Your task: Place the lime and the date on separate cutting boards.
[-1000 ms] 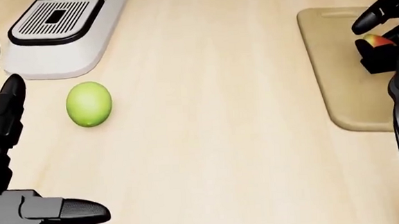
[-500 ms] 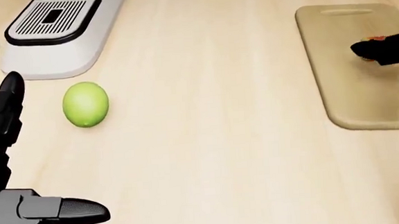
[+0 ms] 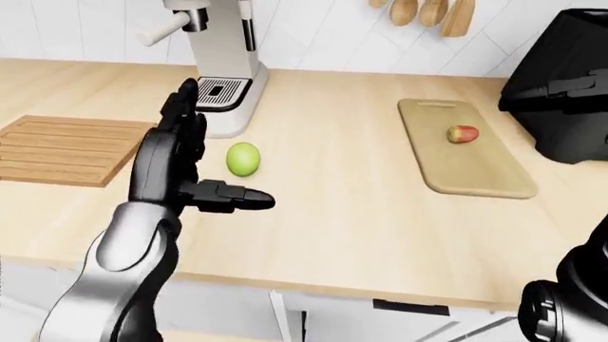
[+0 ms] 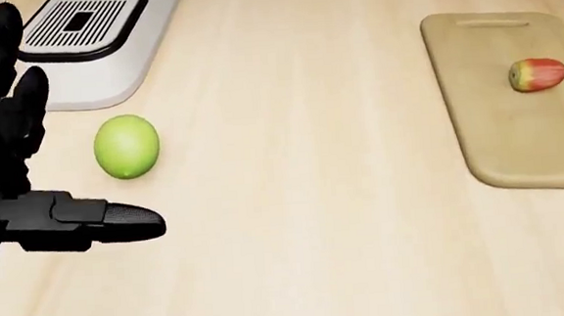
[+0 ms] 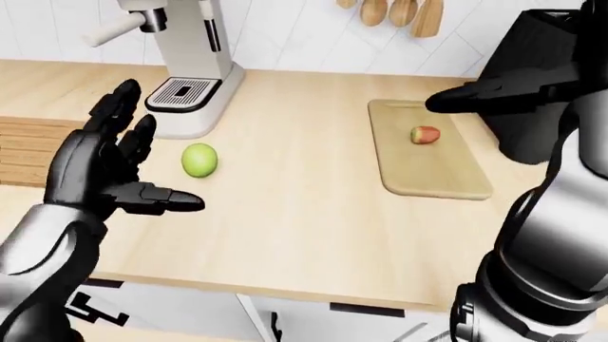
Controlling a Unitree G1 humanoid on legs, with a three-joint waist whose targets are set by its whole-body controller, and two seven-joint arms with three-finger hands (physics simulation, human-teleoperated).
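Observation:
The green lime (image 4: 126, 146) lies on the wooden counter just below the coffee machine's base. The date (image 4: 537, 75), red and green, lies free on the light cutting board (image 4: 517, 143) at the right. My left hand (image 4: 70, 134) is open, fingers spread and thumb out, hovering just left of and below the lime without touching it. My right hand (image 5: 475, 96) is open with fingers straight, raised above the top right of the light board, clear of the date. A second, slatted cutting board (image 3: 66, 146) lies at the far left with nothing on it.
A white coffee machine (image 3: 220, 64) stands above the lime, its drip tray (image 4: 83, 23) close to it. A black appliance (image 3: 561, 92) stands right of the light board. Wooden utensils (image 3: 428, 13) hang on the wall. The counter's near edge runs along the bottom.
My right hand has let go of the date and lifted away to the right, almost out of the head view. The date now lies on the light board. My left hand has risen slightly.

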